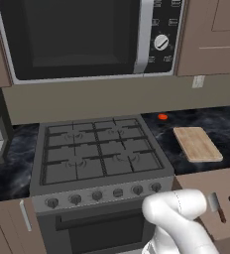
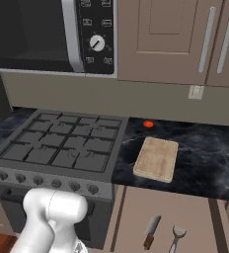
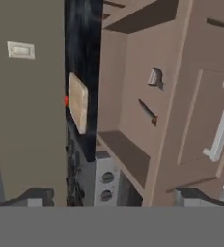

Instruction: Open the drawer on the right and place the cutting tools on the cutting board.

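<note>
Drawer (image 2: 185,217) on the right stood pulled out below the dark marbled counter (image 2: 210,158), its plain brown box open to the cameras in both base views. Inside it lay the cutting tools: a small knife (image 2: 151,231) with a broad grey blade and a dark reddish handle, and just beside it, on the side away from the stove, a thin grey metal tool (image 2: 176,238) (only partly seen at the picture's edge). The two lay near each other without touching. In the hand view, which was rolled on its side, the same knife (image 3: 147,113) and metal tool (image 3: 155,78) showed against the drawer's floor (image 3: 133,87), with the drawer's brown front and its pale bar handle (image 3: 222,123) next to them.

The cutting board (image 2: 156,159) lay flat on the counter directly behind the drawer, to the right of the stove (image 2: 62,146), bare on its light tan face. A small red object (image 2: 148,124) sat on the counter just beyond the board, near the wall. A microwave (image 2: 47,34) hung above the stove.

The gripper (image 3: 114,200) hung apart from the drawer and touched nothing; its two dark fingertips (image 3: 36,197) stood wide apart at the bottom of the hand view, with nothing between them. The white arm (image 1: 179,218) rose in front of the oven door.
</note>
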Tool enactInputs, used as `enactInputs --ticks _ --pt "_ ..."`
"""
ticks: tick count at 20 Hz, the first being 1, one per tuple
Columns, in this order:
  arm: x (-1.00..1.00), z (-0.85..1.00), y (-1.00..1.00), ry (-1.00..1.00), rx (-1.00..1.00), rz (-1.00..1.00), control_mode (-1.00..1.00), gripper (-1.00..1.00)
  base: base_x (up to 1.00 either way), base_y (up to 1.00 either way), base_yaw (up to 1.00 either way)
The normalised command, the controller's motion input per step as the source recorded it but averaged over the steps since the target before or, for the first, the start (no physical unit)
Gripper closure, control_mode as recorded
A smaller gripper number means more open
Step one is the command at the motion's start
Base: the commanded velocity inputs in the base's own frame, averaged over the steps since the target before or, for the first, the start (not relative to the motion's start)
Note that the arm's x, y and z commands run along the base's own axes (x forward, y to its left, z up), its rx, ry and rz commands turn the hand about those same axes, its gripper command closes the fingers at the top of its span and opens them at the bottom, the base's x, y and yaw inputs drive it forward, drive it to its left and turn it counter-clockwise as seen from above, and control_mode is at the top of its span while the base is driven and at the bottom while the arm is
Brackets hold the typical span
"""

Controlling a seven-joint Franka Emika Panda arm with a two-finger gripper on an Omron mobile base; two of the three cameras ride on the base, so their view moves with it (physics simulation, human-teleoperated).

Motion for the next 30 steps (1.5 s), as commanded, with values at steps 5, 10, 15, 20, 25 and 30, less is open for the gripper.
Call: enactInputs --ticks 5,10,15,20,25,30 --pt "0.98 0.84 0.35 0.37 -0.02 0.0 -1.0 -1.0 0.0 0.0 0.0" --pt "1.0 0.6 0.46 0.45 -0.05 0.0 -1.0 -1.0 0.0 0.0 0.0" --pt "0.91 0.22 0.26 0.43 -0.05 0.0 -1.0 -1.0 0.0 0.0 0.0" --pt "0.09 -0.02 0.0 0.02 0.0 0.03 -1.0 -1.0 0.0 0.0 0.0" --pt "0.29 -0.38 -0.06 0.07 -0.1 0.44 -1.0 -1.0 0.0 0.0 0.0" --pt "0.85 -0.52 -0.18 0.21 -0.12 0.53 -1.0 -1.0 0.0 0.0 0.0"
